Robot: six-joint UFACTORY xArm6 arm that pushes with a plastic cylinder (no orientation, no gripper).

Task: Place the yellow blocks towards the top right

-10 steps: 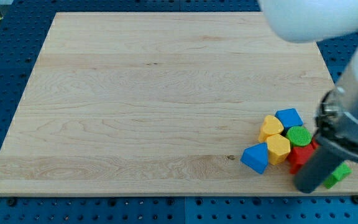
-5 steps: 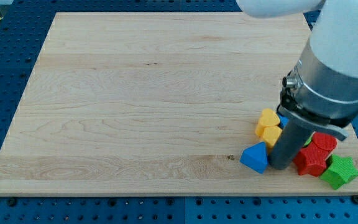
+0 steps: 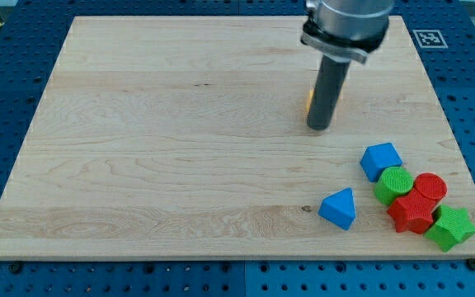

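Observation:
My tip (image 3: 319,127) rests on the board right of centre, in the upper half. A sliver of a yellow block (image 3: 309,100) shows at the rod's left edge, just behind the tip; its shape is hidden by the rod. I see no second yellow block; it may be hidden behind the rod too. The other blocks lie well below and to the right of the tip.
At the view's bottom right sit a blue triangular block (image 3: 339,208), a blue block (image 3: 381,159), a green cylinder (image 3: 394,184), a red cylinder (image 3: 429,188), a red block (image 3: 411,212) and a green star-shaped block (image 3: 451,228).
The rod has swept from the bottom-right cluster up and left towards the board's upper right. The two yellow blocks left the cluster with it; the blue block and green cylinder are uncovered.

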